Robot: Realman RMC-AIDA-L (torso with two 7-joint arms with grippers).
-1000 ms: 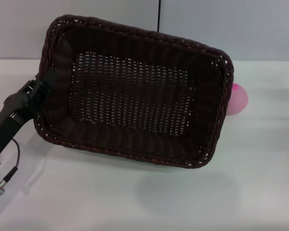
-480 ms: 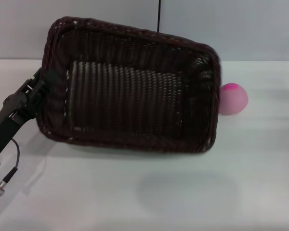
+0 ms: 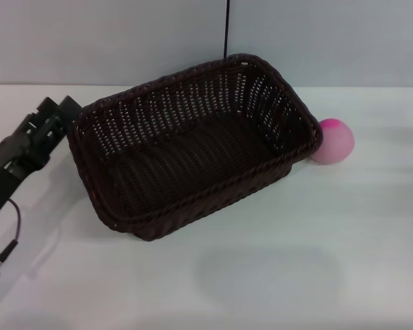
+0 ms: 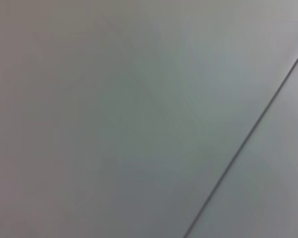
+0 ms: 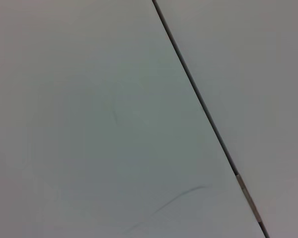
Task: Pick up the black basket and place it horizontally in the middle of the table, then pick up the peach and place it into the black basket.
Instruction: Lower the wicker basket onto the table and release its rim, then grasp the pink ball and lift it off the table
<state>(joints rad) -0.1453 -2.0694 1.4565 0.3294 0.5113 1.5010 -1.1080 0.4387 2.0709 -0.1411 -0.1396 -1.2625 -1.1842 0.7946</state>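
The black basket (image 3: 193, 158) rests on the white table (image 3: 316, 261) with its opening up, skewed so its right end points away from me. The peach (image 3: 332, 141) sits on the table just beside the basket's right end. My left gripper (image 3: 58, 107) is at the basket's left end, right next to the rim, and its fingers stand apart with nothing between them. My right gripper shows in no view. Both wrist views show only a plain grey wall with a dark seam.
A grey wall (image 3: 124, 41) with a dark vertical seam (image 3: 227, 27) runs behind the table. A cable with a plug (image 3: 5, 251) hangs from my left arm at the left edge.
The basket was held tilted up with its opening toward me; it has dropped flat onto the table, opening up. My left gripper has come off its left rim.
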